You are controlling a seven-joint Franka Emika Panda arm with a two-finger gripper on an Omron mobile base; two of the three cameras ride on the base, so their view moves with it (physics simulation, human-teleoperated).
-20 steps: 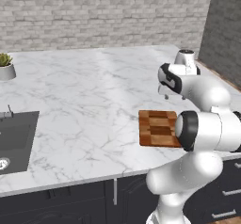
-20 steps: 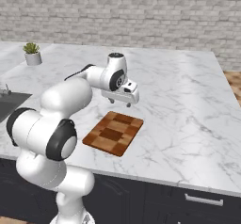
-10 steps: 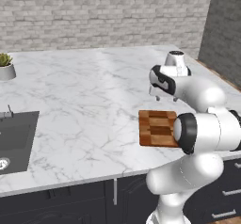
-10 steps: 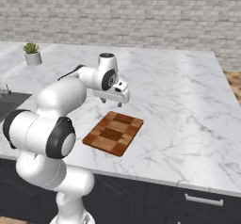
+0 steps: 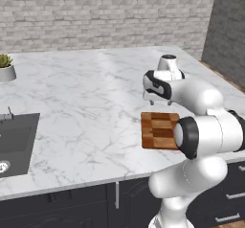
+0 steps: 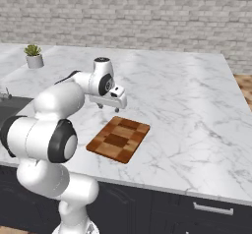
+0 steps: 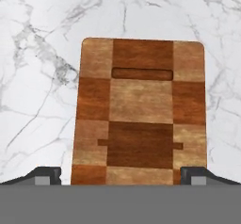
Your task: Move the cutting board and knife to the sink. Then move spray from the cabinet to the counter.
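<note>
The checkered wooden cutting board [image 5: 160,130] [image 6: 118,138] lies flat on the white marble counter [image 5: 86,93] near its front edge. My gripper [image 6: 109,106] [image 5: 154,97] hovers above the board, pointing down, open and holding nothing. In the hand view the board [image 7: 141,110] lies lengthwise below, with my gripper [image 7: 121,176] over its near end and one dark fingertip [image 7: 44,175] on either side. The dark sink [image 5: 14,141] is recessed at the counter's left. The knife, spray and cabinet are out of view.
A small potted plant [image 5: 5,66] [image 6: 33,56] stands at the counter's back left. A brick wall runs behind the counter. Dark drawers with silver handles [image 6: 211,208] sit below the front edge. My own arm's elbow [image 5: 210,136] hides the board's right side in the left view.
My gripper has swung leftward and slightly lower, staying open. The cutting board has not moved.
</note>
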